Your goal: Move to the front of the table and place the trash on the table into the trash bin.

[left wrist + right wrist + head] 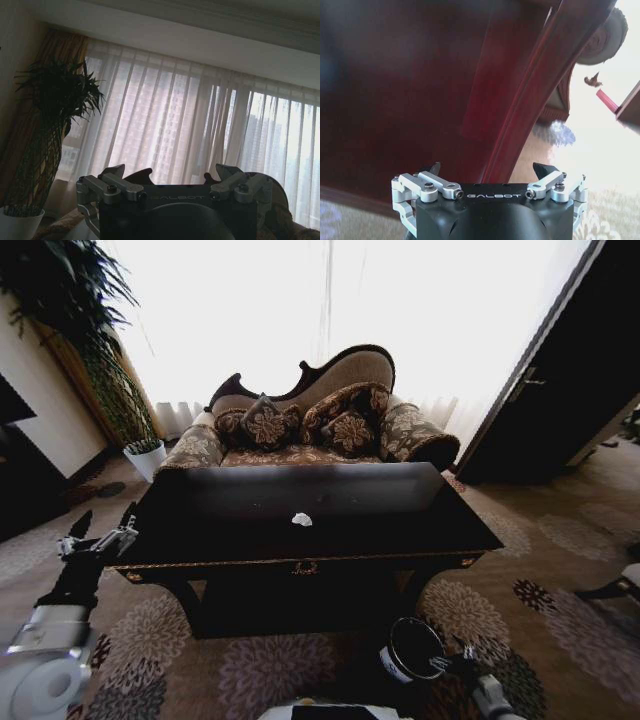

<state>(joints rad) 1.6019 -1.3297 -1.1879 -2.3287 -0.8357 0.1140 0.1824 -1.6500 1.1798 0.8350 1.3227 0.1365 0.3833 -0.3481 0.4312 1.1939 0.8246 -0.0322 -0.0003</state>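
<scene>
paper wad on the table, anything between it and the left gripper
Nothing visible. The paper wad lies alone mid-table; the open left gripper hangs off the table's left end, bare glossy top between them.

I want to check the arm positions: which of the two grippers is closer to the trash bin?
The right gripper, low by the floor, right beside the trash bin. The left gripper is raised at the table's left end, far from the bin.

Bench and floor, as found.
Dark glossy bench point(400, 525): one white paper wad point(302, 519) near top centre, behind the gold emblem point(305, 567). Black bin point(412, 648) on patterned carpet point(500, 610), front-right of emblem.
</scene>
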